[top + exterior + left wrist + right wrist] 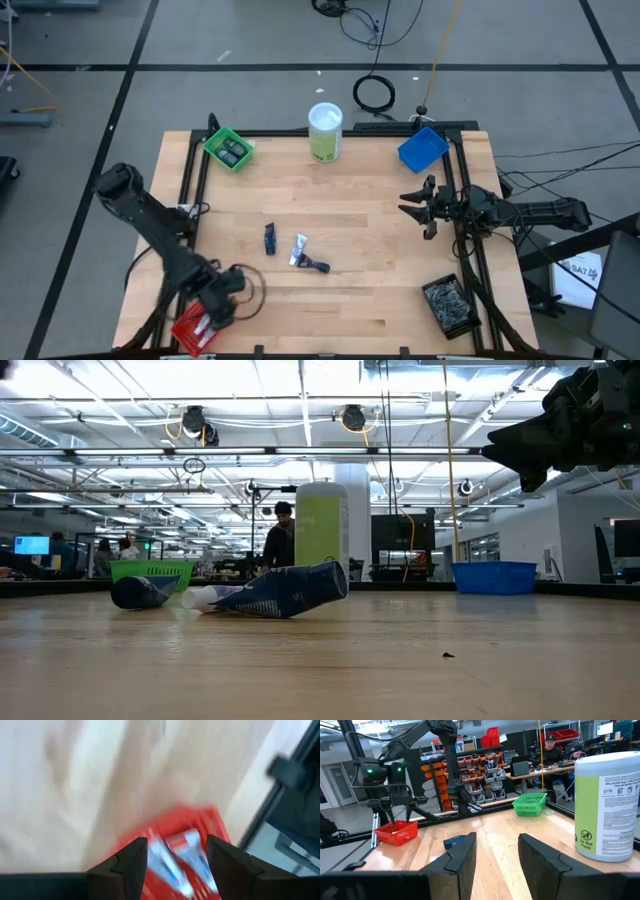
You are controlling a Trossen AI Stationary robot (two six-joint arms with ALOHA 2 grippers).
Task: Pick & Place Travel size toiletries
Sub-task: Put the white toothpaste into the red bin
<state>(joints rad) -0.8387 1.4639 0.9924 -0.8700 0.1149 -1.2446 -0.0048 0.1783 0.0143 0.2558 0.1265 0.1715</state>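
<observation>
My left gripper (218, 308) hangs over a red bin (150, 832) at the table's near left corner, pointing down, fingers open. Two blue-and-white tubes (172, 862) lie in that bin and show between the fingers, which touch neither. More travel size toiletries lie on their sides mid-table: a dark blue item (270, 238), a silvery tube (299, 250) and a dark piece (318, 266). They also appear in the low view, the dark piece nearest. My right gripper (497, 855) waits open and level at the table's right edge (415, 205).
A green bin (228, 150) stands at the far left, a blue bin (422, 150) at the far right, and a tall white-and-green canister (325, 132) between them. A dark bin (450, 305) of grey items sits near right. Black rails frame the table.
</observation>
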